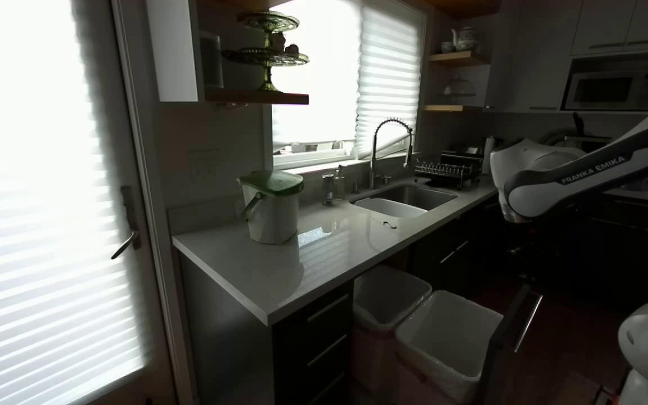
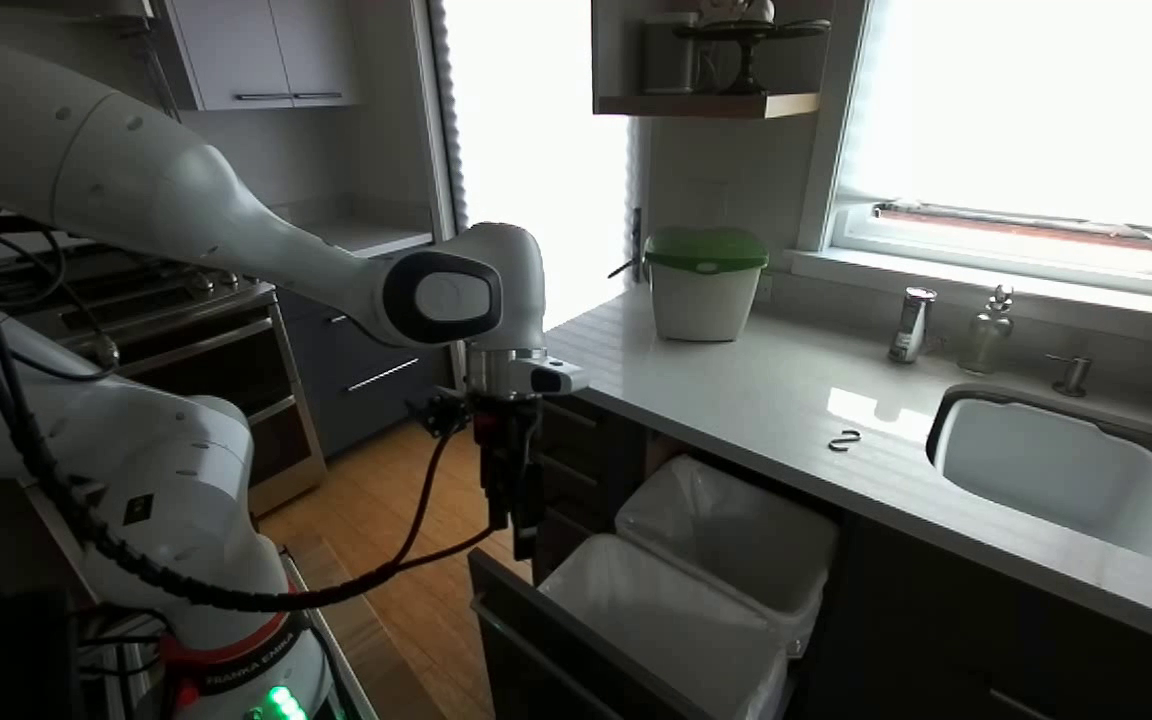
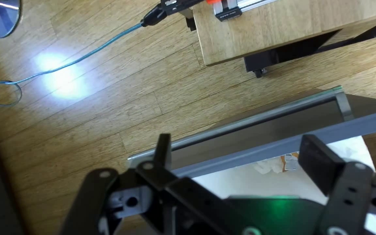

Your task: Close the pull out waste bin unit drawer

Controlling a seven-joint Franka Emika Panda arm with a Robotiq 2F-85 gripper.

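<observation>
The waste bin drawer stands pulled out from under the counter in both exterior views. Its dark front panel point(image 1: 498, 343) point(image 2: 576, 668) has a long metal handle point(image 1: 528, 323) point(image 3: 256, 115). Two white lined bins sit behind the panel: the front bin point(image 1: 450, 332) point(image 2: 666, 620) and the rear bin point(image 1: 388, 295) point(image 2: 736, 525). In the wrist view, the panel's top edge point(image 3: 273, 147) and bits of rubbish in a bin show below the fingers. My gripper point(image 3: 240, 155) is open with nothing between its fingers. In an exterior view, it points down point(image 2: 521, 535) near the panel's end.
The white countertop point(image 1: 279, 275) point(image 2: 796, 400) overhangs the bins. It carries a white bucket with a green lid point(image 1: 272, 214) point(image 2: 708, 300) and an S-shaped hook point(image 2: 844, 440). A wooden board point(image 3: 273, 29) with a blue cable point(image 3: 93, 52) beside it lies past the handle.
</observation>
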